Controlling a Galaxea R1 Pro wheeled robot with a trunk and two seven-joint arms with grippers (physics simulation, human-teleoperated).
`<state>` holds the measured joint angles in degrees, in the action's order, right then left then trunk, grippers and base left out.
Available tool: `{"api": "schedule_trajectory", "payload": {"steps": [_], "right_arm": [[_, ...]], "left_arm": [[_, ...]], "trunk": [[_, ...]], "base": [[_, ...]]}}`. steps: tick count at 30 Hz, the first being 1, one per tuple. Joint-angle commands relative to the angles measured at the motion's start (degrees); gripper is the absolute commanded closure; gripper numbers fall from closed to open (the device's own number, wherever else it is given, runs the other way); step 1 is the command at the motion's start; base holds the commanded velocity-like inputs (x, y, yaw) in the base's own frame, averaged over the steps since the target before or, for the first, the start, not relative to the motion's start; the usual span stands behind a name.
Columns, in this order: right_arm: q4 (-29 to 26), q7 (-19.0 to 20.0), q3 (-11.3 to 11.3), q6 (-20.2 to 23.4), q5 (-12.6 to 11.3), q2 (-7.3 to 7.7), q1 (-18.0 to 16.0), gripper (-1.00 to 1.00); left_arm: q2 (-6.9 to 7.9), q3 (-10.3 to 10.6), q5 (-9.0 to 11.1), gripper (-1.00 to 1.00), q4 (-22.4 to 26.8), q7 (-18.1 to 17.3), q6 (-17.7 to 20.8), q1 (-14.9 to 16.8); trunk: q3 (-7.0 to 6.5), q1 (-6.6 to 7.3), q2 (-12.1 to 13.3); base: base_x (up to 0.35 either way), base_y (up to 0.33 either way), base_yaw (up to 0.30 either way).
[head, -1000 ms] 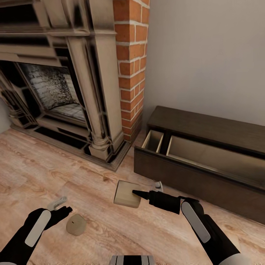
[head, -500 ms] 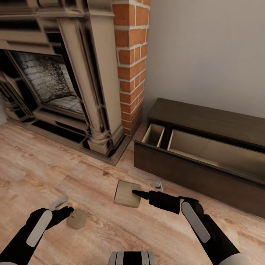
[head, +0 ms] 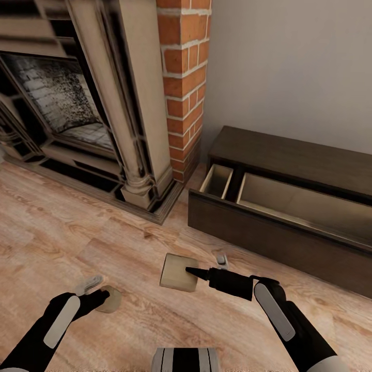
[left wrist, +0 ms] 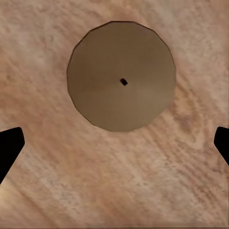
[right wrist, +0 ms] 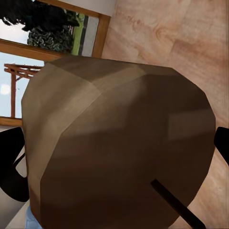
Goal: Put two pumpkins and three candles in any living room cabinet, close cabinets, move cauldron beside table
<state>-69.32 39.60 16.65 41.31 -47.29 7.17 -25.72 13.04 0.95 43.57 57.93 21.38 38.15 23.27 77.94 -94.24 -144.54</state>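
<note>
A grey-beige candle (head: pixel 111 300) stands upright on the wood floor, and my left gripper (head: pixel 95 291) hangs open just above it. From the left wrist, the candle (left wrist: pixel 120 76) shows top-on with its wick, and the left gripper (left wrist: pixel 114 148) has its black fingertips spread wide on either side. My right gripper (head: pixel 205 265) is shut on a second candle (head: pixel 178 272), held above the floor in front of the cabinet. That candle (right wrist: pixel 119 143) looms large between the fingertips of the right gripper (right wrist: pixel 114 162). The dark brown cabinet (head: pixel 279 155) has its long front pulled out, showing a pale beige inside.
A stone fireplace (head: pixel 77 103) and a brick column (head: pixel 183 77) stand at the left of the cabinet. A plain wall runs behind the cabinet. Wood floor (head: pixel 62 232) spreads in front of both arms.
The whole view has shifted, sliding the fireplace leftward. The floor candle now lies closer under my left fingers. My right gripper keeps its candle in the same pose.
</note>
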Motion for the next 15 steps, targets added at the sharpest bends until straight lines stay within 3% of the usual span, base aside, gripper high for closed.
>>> {"api": "schedule_trajectory", "payload": {"steps": [1,11,15], "right_arm": [[0.0,-0.1,0.1,0.4,-0.5,0.04,0.0,1.0],[0.0,-0.1,0.1,0.4,-0.5,0.04,0.0,1.0],[0.1,-0.1,0.1,0.4,-0.5,0.04,0.0,1.0]], "left_arm": [[-0.05,0.5,0.6,-1.0,0.1,0.5,0.1,0.0],[-0.4,1.7,0.5,-1.0,-0.1,0.5,-1.7,0.0],[-0.39,1.7,0.4,-1.0,-0.1,0.5,-1.8,0.0]], "trunk": [[0.27,-0.01,0.0],[2.48,-0.27,-0.2],[2.48,-0.27,-0.2]], "base": [[0.0,0.0,0.0],[0.0,0.0,0.0],[0.0,0.0,0.0]]}}
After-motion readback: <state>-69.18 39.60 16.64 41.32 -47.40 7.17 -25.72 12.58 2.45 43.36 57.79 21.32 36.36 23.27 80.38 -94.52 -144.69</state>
